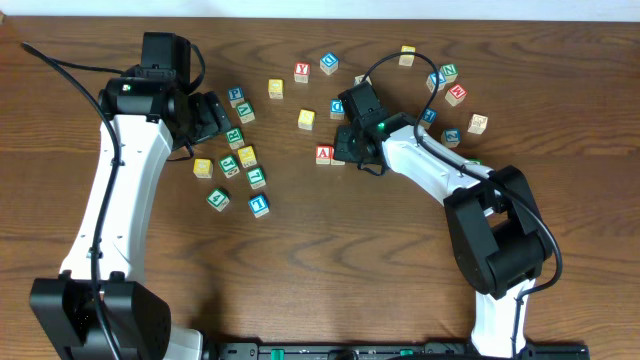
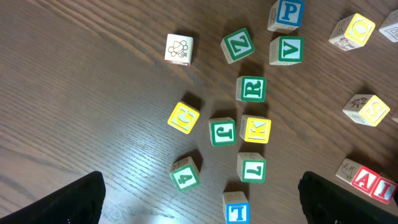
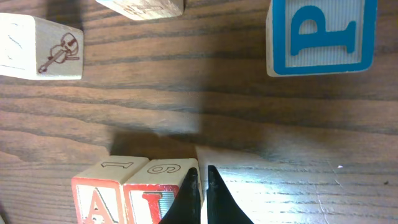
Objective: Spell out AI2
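Cube A (image 3: 99, 199) abutting cube I (image 3: 152, 198), room beside

One table (image 1: 300, 290). Two arms: my left arm (image 1: 108, 200) and my right arm (image 1: 422, 162). Cubes (image 1: 307, 119) seen from overhead: I make it about twenty-five, but my right arm covers some, so that total is not firm. Under my left wrist, by face colour: six green cubes (image 2: 252, 89), four yellow cubes (image 2: 183, 117), two blue cubes (image 2: 236, 210), two red, the A (image 2: 364, 179) and the I (image 2: 385, 190), and one bee cube (image 2: 179, 48).
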